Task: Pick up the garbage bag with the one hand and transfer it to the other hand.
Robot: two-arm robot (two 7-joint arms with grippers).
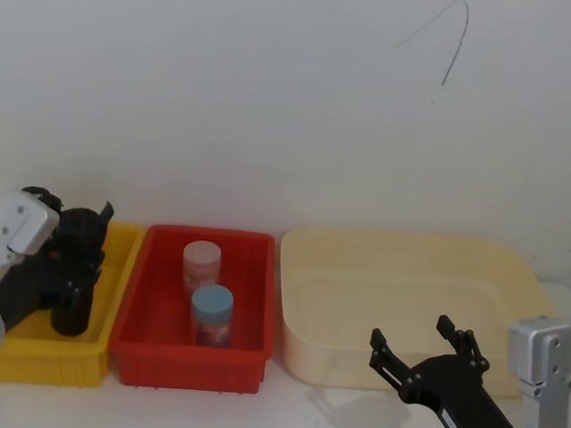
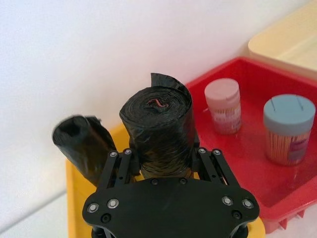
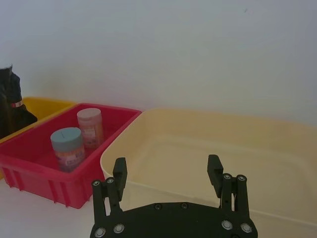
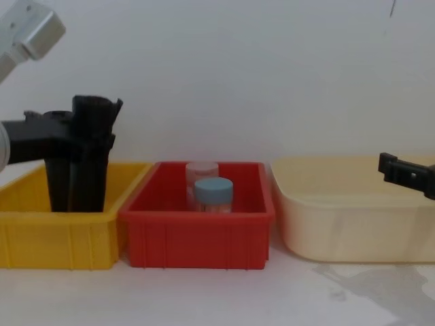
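The garbage bag [image 2: 158,119] is a black crinkly roll with a loose flap at its top edge and a thin reddish line in its core. It stands upright in the yellow bin [image 1: 50,364] at the left. My left gripper [image 2: 166,151] is shut on it, one finger on each side. The head view shows that gripper [image 1: 66,262] reaching in from the left, with a green glow on the arm. A second black roll [image 2: 79,144] stands close beside the bag. My right gripper [image 1: 410,332] hangs open in front of the cream bin, holding nothing.
A red bin [image 1: 197,365] in the middle holds a pink-lidded jar [image 1: 202,262] and a blue-lidded jar [image 1: 211,312]. A large cream bin [image 1: 516,279] sits at the right. A white wall runs close behind all three bins.
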